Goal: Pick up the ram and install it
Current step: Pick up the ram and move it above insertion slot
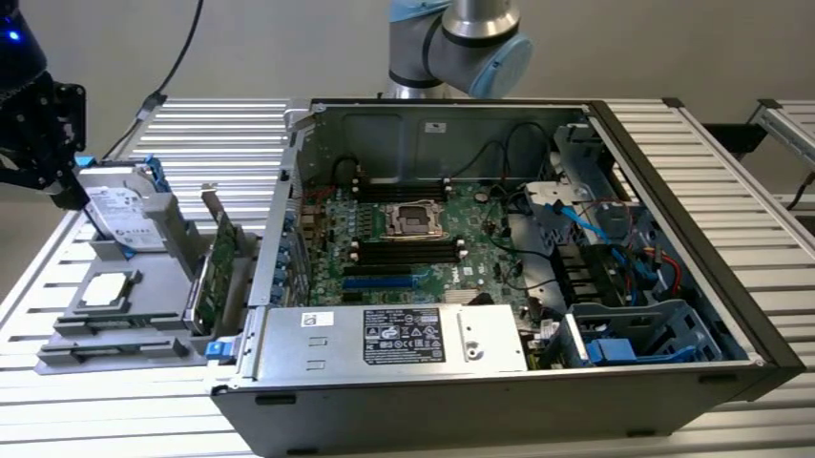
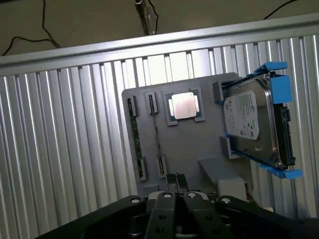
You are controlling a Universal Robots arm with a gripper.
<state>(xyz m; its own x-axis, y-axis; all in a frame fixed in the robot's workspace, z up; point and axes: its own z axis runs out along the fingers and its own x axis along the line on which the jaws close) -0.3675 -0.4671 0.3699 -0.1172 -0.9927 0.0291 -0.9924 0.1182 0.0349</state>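
Ribbed aluminium desk [image 2: 60, 149]: the tool [image 2: 175, 181], fingers closed and empty, hovers over the grey tray [image 2: 199, 144]. Descending closed, it could jab the ram [image 2: 137, 139] slotted in the tray.

I work at a table [image 1: 713, 191] built of ribbed aluminium slats, pale grey and running in parallel rows, with a second frame [image 1: 789, 124] of the same metal standing just past it on the exterior view's right. Behind it rises a plain beige wall [image 1: 293, 48], crossed by a black cable [image 1: 185, 48] that hangs down to the slats. From my wrist, a dull brown floor [image 2: 89, 22] lies beyond the table's edge rail with thin black cables [image 2: 30, 40] trailing over it, and light glares off the slats nearest that rail.
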